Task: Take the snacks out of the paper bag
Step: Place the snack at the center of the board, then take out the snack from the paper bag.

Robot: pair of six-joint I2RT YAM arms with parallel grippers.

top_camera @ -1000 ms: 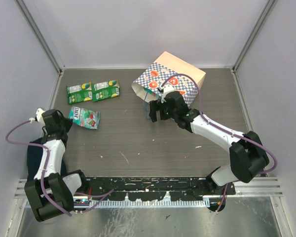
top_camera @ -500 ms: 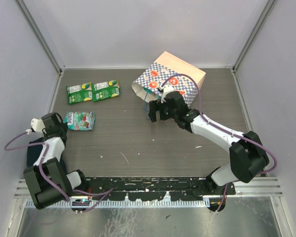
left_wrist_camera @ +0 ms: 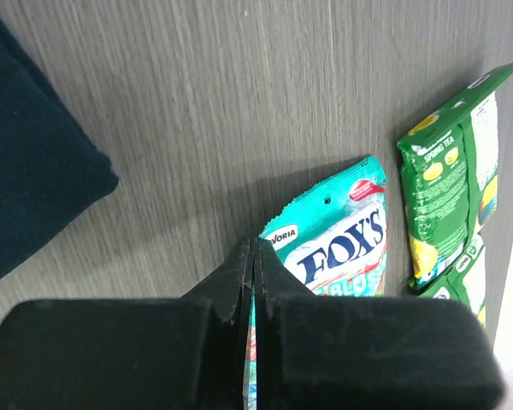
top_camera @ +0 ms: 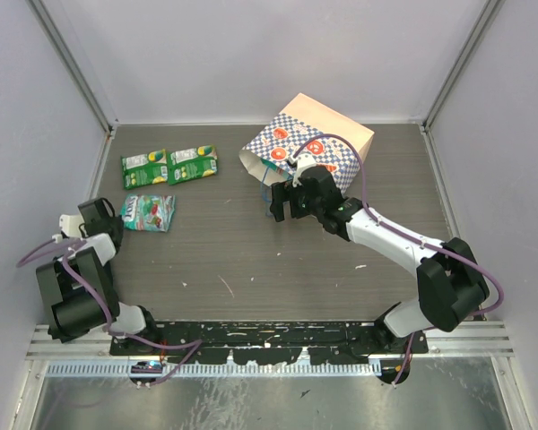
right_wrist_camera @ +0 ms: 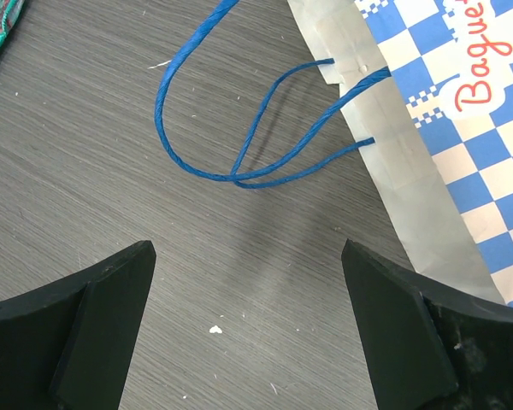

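Far left of the top view: the left gripper (top_camera: 115,219) is down at the table (top_camera: 251,260). Its fingers are pressed together on the edge of a teal packet (top_camera: 150,212). The left wrist view shows a thin teal sliver clamped between them. The packet is flat and glossy, teal with dark blue "FOX'S" lettering and some red print, and lies on the grey wood-grain top. A dark blue cloth (left_wrist_camera: 26,162) fills the upper left of that wrist view, apart from the packet.

Just above the teal one in the top view lie a green packet (top_camera: 144,168) and a second green packet (top_camera: 194,164), side by side. Both are flat, glossy, with yellow fruit print.

Upper centre-right: the paper bag (top_camera: 309,143) lies on its side. It has blue-and-white checks, red-orange round marks and a tan base toward the upper right; its mouth faces lower left. Thin blue cord handles (right_wrist_camera: 239,128) trail onto the table.

The right gripper (top_camera: 282,202) is at the bag's mouth, fingers spread wide and holding nothing, just beside the cord loops.
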